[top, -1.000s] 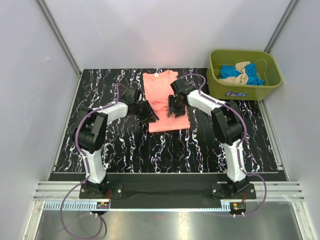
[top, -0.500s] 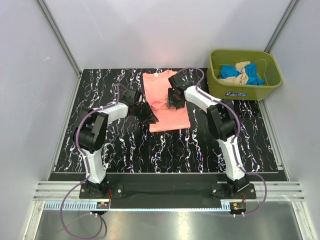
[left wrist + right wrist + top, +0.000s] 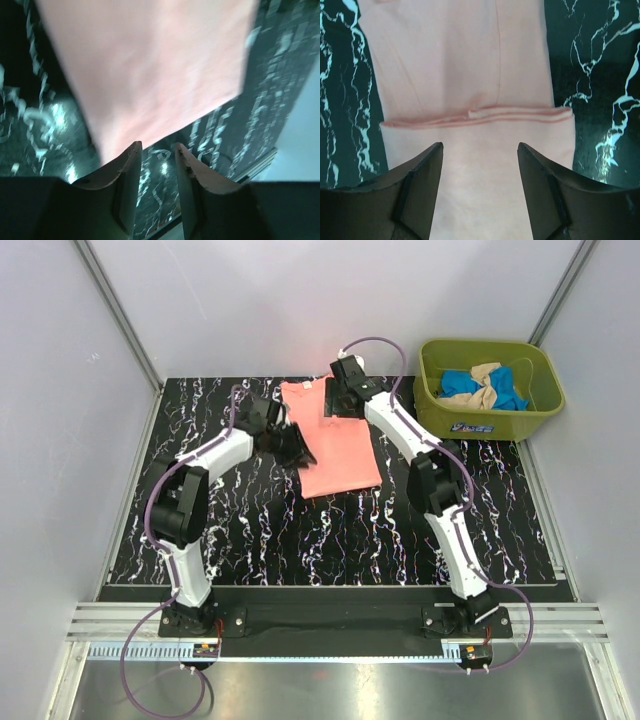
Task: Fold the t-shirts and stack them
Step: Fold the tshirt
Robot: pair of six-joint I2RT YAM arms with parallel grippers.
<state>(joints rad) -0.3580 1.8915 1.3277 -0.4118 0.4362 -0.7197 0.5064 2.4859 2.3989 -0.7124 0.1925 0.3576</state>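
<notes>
A salmon-pink t-shirt (image 3: 342, 452) lies folded into a long strip at the middle back of the black marbled table, its collar end at the far side. My left gripper (image 3: 296, 447) hovers at the shirt's left edge, and in the left wrist view the left gripper (image 3: 157, 150) is open by a narrow gap with only table showing between the jaws. My right gripper (image 3: 334, 406) hangs over the far part of the shirt. Seen from the right wrist, the right gripper (image 3: 480, 147) is open wide above the cloth, just short of a stitched hem (image 3: 480, 114). Blue (image 3: 463, 386) and beige (image 3: 487, 378) t-shirts lie crumpled in the tub.
The olive-green plastic tub (image 3: 470, 424) stands at the back right corner of the table (image 3: 240, 530). White walls with metal rails close in the left, right and far sides. Both arm bases sit on the rail at the near edge.
My right gripper has moved from the shirt's middle to its far end and opened wider. My left gripper has shifted slightly farther back. The shirt's near end now lies a little skewed.
</notes>
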